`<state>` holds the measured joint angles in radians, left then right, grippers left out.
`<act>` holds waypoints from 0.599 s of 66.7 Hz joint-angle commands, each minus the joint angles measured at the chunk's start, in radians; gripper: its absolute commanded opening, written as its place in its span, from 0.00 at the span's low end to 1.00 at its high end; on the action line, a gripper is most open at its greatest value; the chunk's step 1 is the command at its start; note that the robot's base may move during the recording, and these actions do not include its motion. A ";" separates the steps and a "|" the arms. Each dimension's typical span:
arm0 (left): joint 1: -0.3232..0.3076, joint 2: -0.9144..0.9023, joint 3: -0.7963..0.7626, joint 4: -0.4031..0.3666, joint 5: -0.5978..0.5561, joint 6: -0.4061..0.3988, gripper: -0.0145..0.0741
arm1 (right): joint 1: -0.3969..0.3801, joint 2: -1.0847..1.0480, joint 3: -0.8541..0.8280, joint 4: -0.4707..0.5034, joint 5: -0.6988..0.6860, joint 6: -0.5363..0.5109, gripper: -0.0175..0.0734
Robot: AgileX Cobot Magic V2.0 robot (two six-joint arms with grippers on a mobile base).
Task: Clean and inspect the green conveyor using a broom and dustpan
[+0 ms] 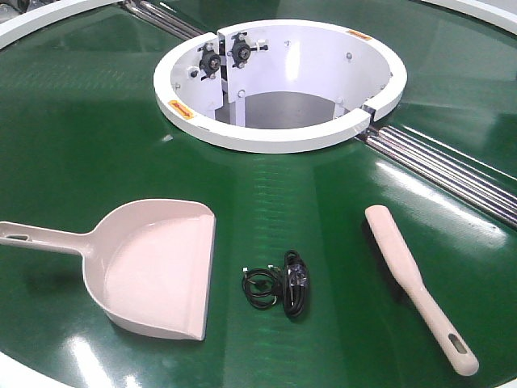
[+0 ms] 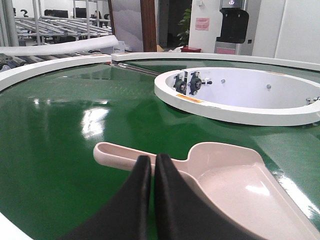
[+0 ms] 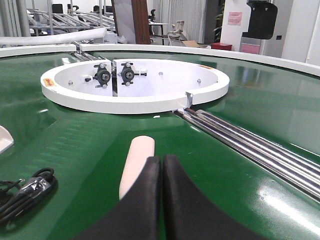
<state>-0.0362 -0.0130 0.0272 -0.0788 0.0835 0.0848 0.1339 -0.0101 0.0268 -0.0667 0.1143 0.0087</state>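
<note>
On the green conveyor (image 1: 81, 121), front area: dustpan (image 1: 157, 271) flat at left, mouth facing right, handle pointing left; broom (image 1: 404, 271) flat at right, bristles down, handle toward the near rim. Between them, apart from both: coiled black cable (image 1: 279, 287), judged the debris to collect. Beyond: white ring opening (image 1: 279, 137) and steel rollers (image 1: 436, 166).

Task progress, as judged: at the start. Neither tool picked up; nothing swept; cable not in the pan. Remaining: grasp both tools, sweep the cable in, inspect the belt.

Left gripper (image 2: 152, 162): short of the dustpan, on its near side, aimed toward the ring, fingers (image 2: 132, 200) closed, tips touching, holding nothing. Right gripper (image 3: 162, 161): short of the broom, on its near side, fingers likewise pressed together and empty. Spread both pairs before descending.
</note>
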 commanded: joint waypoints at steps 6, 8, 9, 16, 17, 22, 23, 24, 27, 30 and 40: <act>0.000 -0.014 0.031 -0.002 -0.071 -0.010 0.16 | 0.000 -0.018 0.022 -0.009 -0.073 -0.009 0.18; 0.000 -0.014 0.031 -0.002 -0.071 -0.010 0.16 | 0.000 -0.018 0.022 -0.009 -0.073 -0.009 0.18; 0.000 -0.014 0.031 -0.002 -0.071 -0.010 0.16 | 0.000 -0.018 0.022 -0.009 -0.073 -0.009 0.18; 0.000 -0.014 0.031 -0.002 -0.071 -0.010 0.16 | 0.000 -0.018 0.022 -0.009 -0.073 -0.009 0.18; 0.000 -0.014 0.031 -0.002 -0.071 -0.010 0.16 | 0.000 -0.018 0.022 -0.009 -0.073 -0.009 0.18; 0.000 -0.014 0.031 -0.002 -0.071 -0.010 0.16 | 0.000 -0.018 0.022 -0.009 -0.073 -0.009 0.18; 0.000 -0.014 0.031 -0.002 -0.071 -0.010 0.16 | 0.000 -0.018 0.022 -0.009 -0.073 -0.009 0.18; 0.000 -0.014 0.031 -0.002 -0.071 -0.010 0.16 | 0.000 -0.018 0.022 -0.009 -0.073 -0.009 0.18; 0.000 -0.014 0.031 -0.002 -0.071 -0.010 0.16 | 0.000 -0.018 0.022 -0.009 -0.073 -0.009 0.18; 0.000 -0.014 0.031 -0.002 -0.071 -0.010 0.16 | 0.000 -0.018 0.022 -0.009 -0.073 -0.009 0.18; 0.000 -0.014 0.031 -0.002 -0.071 -0.010 0.16 | 0.000 -0.018 0.022 -0.009 -0.073 -0.009 0.18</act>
<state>-0.0362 -0.0130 0.0272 -0.0788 0.0835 0.0848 0.1339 -0.0101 0.0268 -0.0667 0.1143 0.0087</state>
